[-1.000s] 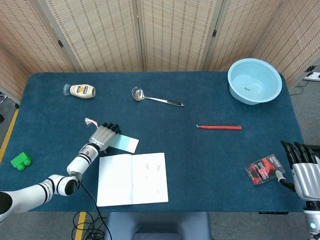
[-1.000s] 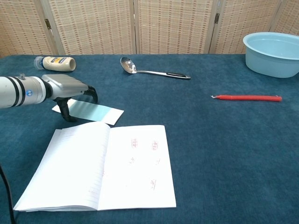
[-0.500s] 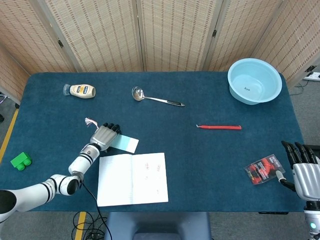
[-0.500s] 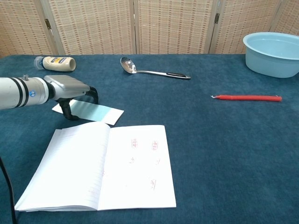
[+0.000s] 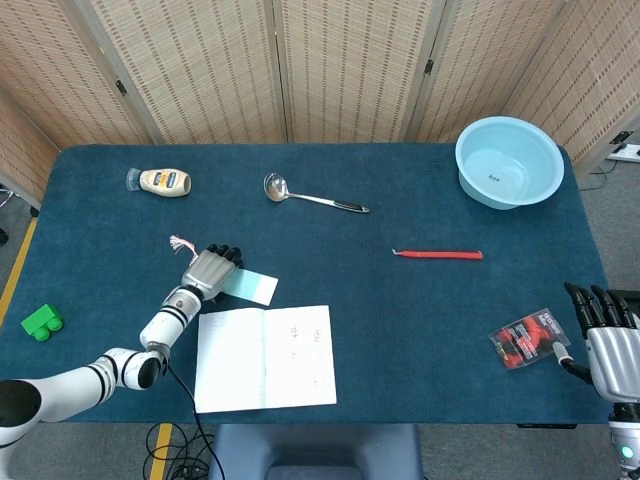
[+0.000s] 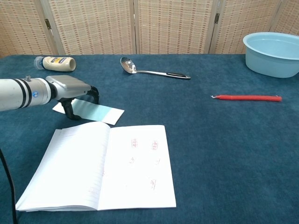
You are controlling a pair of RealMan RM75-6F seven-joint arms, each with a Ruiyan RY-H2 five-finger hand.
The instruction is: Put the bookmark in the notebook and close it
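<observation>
Pale blue, the bookmark (image 6: 96, 112) lies flat on the dark teal table (image 5: 400, 320), just beyond the far left corner of the notebook (image 5: 265, 358), which is open with its white pages facing up near the front edge. A tassel (image 5: 180, 243) trails from the bookmark's left end. Over that end arches the left hand (image 6: 74, 93), its dark fingertips (image 6: 69, 112) curled down to the card and cloth; whether they actually pinch the bookmark I cannot tell, though the hand is bent over it rather than spread flat. From the notebook, a mayonnaise bottle (image 5: 160, 181) lies on its side at about eleven o'clock, a metal ladle (image 5: 312, 196) at twelve, and a red stick (image 5: 438, 254) at two. Further off toward two o'clock sits a light blue basin (image 5: 509, 161) in the far right corner. At three o'clock a small dark packet (image 5: 528, 339) rests close beside the right hand (image 5: 605, 335), which stands at the table's right edge with fingers pointing forward and apart, holding nothing. A green block (image 5: 41, 322) sits at nine o'clock, near the table's left edge.
</observation>
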